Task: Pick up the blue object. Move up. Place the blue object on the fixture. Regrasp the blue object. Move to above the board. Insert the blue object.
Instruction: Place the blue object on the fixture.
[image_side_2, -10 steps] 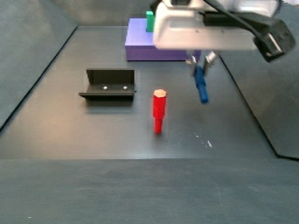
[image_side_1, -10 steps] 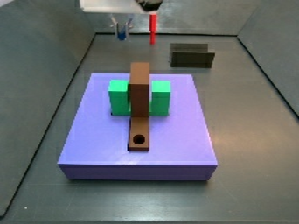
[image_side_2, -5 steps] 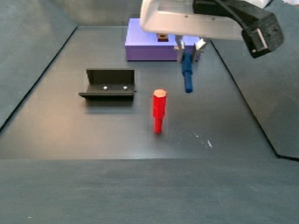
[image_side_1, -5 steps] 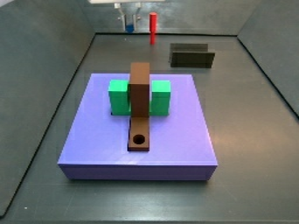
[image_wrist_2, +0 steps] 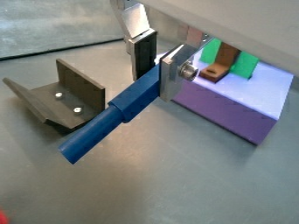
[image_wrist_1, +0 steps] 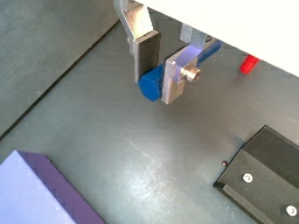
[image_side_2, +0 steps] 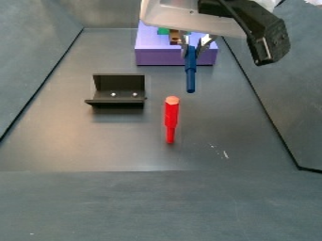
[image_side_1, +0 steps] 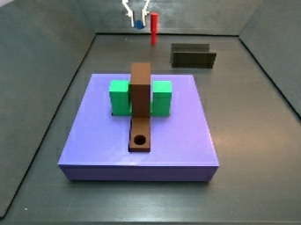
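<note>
Floor [image_side_2: 113, 141]: flat dark grey matte sheet, evenly lit, faint pale scuffs at lower right of centre in a side view. Grey walls [image_side_1: 47, 18] rise on the left, right and far sides of the floor in both side views, meeting it at straight seams.

gripper [image_wrist_2: 153, 63]: raised clear of the floor, hanging at the top of both side views [image_side_2: 194, 41]
fingers [image_wrist_1: 143, 52]: flat silver plates with dark pads, pointing down, both visible in both wrist views
jaws: closed onto the blue object [image_wrist_2: 114, 120], pads touching one end of it
hold: peg sticks out sideways from the fingertips, slightly tilted in a side view [image_side_2: 190, 70]
wrist: white housing above the fingers, dark arm link to its side in a side view
</note>
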Controlling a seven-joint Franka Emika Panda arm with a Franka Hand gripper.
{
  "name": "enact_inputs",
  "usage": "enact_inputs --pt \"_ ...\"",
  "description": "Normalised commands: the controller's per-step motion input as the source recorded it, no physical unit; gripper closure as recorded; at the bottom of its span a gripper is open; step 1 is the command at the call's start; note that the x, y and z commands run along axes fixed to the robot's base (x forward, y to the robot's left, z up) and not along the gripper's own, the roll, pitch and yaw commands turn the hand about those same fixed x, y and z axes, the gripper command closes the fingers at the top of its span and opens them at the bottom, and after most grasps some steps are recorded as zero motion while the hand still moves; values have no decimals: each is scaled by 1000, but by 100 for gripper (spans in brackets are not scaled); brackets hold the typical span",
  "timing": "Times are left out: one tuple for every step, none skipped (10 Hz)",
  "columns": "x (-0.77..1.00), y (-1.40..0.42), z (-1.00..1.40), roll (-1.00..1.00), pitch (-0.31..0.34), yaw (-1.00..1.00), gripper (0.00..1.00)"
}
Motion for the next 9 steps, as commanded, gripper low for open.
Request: enact_inputs --pt "149 -126 0 -620 -103 134 100" --pt "469 -169 0 -651 0 66 100" --pt "660 -134 14 -423 46 0 100" --pt "711 -86 237 -714 0 0 100" --pt "646 0 200 -963 -6 0 100" --pt "597 0 166 -1000 -91 0 100" --pt "594 -23 163 -977 -89 0 100" --pt "729 -200 0 -560 0 0 100" --pt "880 -334 -17 0 231 -23 100"
